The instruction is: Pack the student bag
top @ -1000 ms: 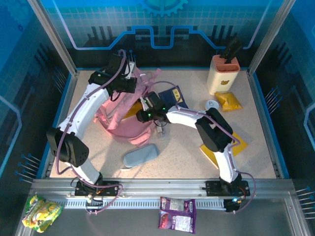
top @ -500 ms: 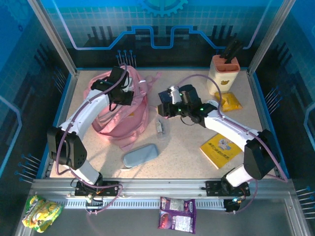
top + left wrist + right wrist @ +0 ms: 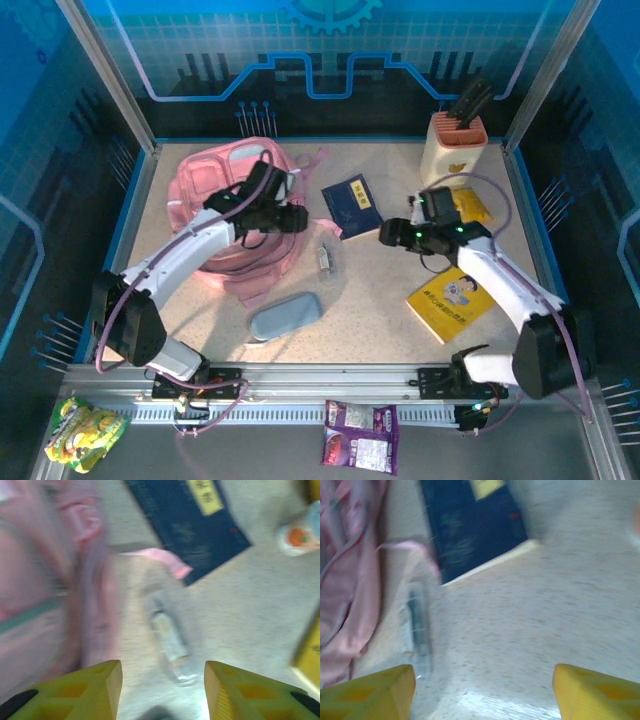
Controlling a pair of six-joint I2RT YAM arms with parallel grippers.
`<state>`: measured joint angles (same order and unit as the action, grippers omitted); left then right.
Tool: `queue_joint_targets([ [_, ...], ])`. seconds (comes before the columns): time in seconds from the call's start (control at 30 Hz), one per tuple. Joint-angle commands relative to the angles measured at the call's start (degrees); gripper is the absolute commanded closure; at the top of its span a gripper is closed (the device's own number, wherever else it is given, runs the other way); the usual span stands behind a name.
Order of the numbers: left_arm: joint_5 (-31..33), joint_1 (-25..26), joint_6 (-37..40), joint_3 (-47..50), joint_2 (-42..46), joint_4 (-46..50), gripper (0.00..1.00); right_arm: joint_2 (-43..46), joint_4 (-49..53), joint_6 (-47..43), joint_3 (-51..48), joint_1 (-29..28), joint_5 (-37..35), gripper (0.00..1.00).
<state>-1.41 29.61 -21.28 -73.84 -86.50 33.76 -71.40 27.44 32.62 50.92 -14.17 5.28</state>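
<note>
The student bag (image 3: 215, 200), a large soft pink backpack, lies slumped at the back left of the table. My left gripper (image 3: 296, 218) hovers at its right edge. In the left wrist view this gripper (image 3: 163, 690) is open with nothing between its yellow fingers, the bag (image 3: 50, 590) blurred to its left. A clear pen packet (image 3: 167, 637) lies on the table just ahead of it. My right gripper (image 3: 392, 235) is right of centre, open and empty (image 3: 485, 695), over bare table. It faces the pen packet (image 3: 415, 625) and a dark blue book (image 3: 470, 525).
The dark blue book (image 3: 350, 205) lies right of the bag, the pen packet (image 3: 325, 260) below it. A grey-blue pencil case (image 3: 285, 318) sits front centre and a yellow book (image 3: 450, 300) front right. A knife block (image 3: 452, 150) and a yellow packet (image 3: 472, 205) stand back right.
The left gripper has let go of the bag, opened and moved right and nearer. The bag has settled flat at the back left. The right arm has pulled back right, its jaws opening wider.
</note>
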Motion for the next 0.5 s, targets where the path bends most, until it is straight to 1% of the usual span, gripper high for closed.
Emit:
queue_joint_targets([
  [0.0,-2.5,4.8,-9.7,2.8,0.2,-11.2,0.51,6.3,6.8,3.1,-5.3,5.6,-5.4,0.20],
  [0.07,-2.3,7.8,-11.5,3.0,-1.4,-13.9,0.51,8.5,8.7,3.2,-6.2,9.8,-6.7,0.16],
  [0.1,-1.1,9.4,-12.9,2.9,-2.3,-14.9,0.50,9.3,9.8,3.3,-6.2,12.0,-8.5,0.14],
  [0.17,-1.5,12.4,-14.7,3.1,-4.5,-18.9,0.48,10.5,10.8,3.2,-7.0,16.5,-11.5,0.09],
  [0.23,-1.6,14.8,-16.6,2.2,-7.4,-21.1,0.46,11.3,10.2,3.1,-8.7,23.0,-13.3,0.04],
  [0.33,-1.6,17.3,-18.1,1.5,-10.9,-24.6,0.45,11.5,7.9,3.2,-11.0,32.5,-11.7,0.00],
  [0.4,-0.4,19.2,-18.5,0.6,-13.2,-26.5,0.45,10.9,6.9,3.0,-11.5,36.0,-12.5,0.00],
  [0.47,-1.1,20.6,-19.3,-0.9,-16.2,-28.1,0.45,9.3,6.0,3.2,-12.4,40.8,-11.1,0.00],
])
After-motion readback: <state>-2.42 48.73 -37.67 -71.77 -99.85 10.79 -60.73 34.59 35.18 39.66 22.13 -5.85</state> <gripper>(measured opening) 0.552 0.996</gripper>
